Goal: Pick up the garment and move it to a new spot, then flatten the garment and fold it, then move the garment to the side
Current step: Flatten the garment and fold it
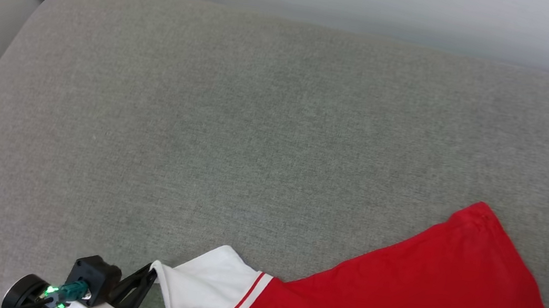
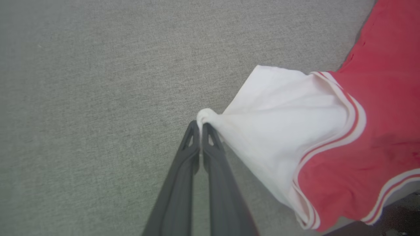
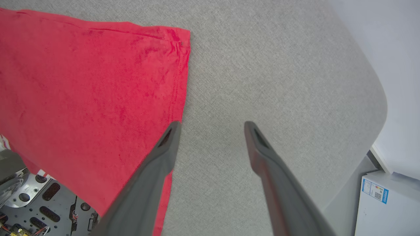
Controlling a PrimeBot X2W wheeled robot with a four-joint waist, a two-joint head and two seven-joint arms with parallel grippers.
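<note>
Here, garment on grey cushion (white box beside).

No text can be read. A small blue and white sticker sits near the left edge of a white rectangular box; its print and square code are too small to make out.
</note>
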